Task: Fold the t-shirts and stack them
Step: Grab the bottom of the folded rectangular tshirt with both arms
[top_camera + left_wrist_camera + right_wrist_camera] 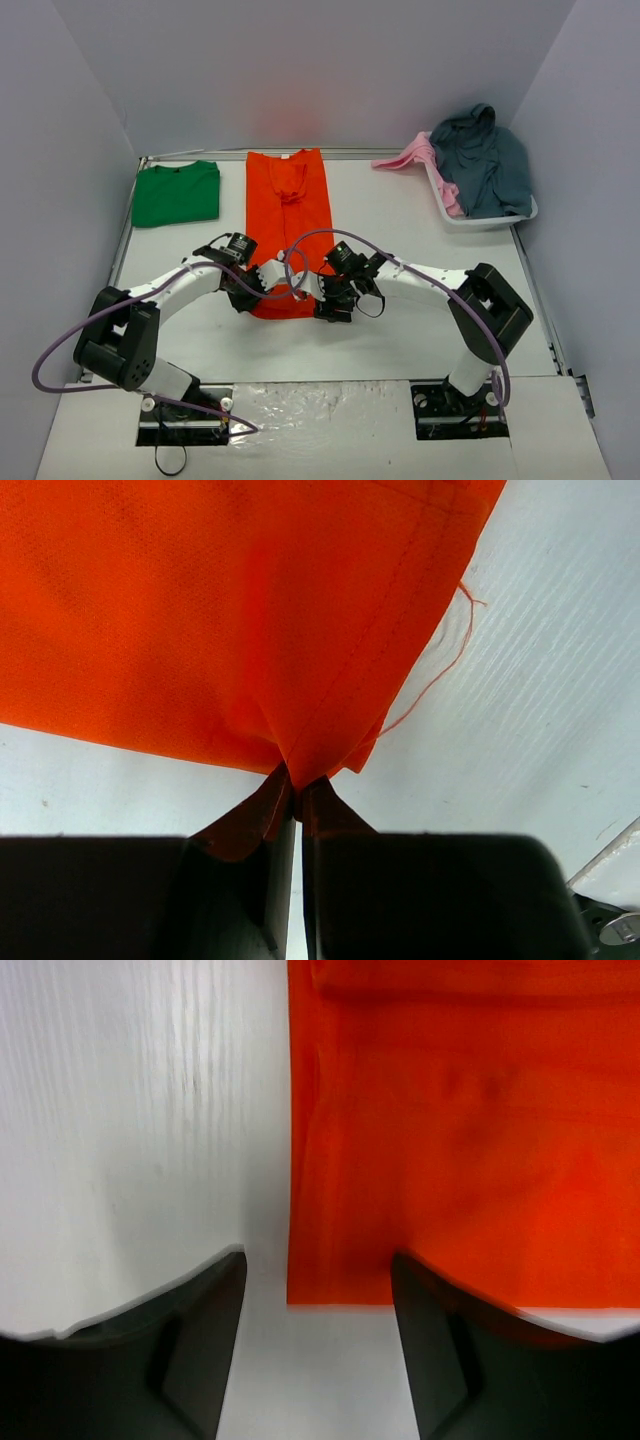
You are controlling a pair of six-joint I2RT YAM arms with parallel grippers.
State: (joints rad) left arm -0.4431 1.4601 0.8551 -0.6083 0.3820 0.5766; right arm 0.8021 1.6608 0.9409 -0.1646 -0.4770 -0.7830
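The orange t-shirt [288, 215] lies as a long narrow strip down the middle of the table. The green t-shirt [177, 193] lies folded at the far left. My left gripper [272, 288] is shut on the near left edge of the orange shirt; in the left wrist view the cloth [230, 610] bunches into the closed tips [293, 780]. My right gripper [330, 300] is open at the shirt's near right corner. In the right wrist view [318, 1265] the corner of the orange cloth [460, 1140] lies between the spread fingers.
A white basket [490, 218] at the far right holds a grey-blue garment [485, 155] and a pink one [410, 155] that hangs over its rim. Grey walls close in the table on three sides.
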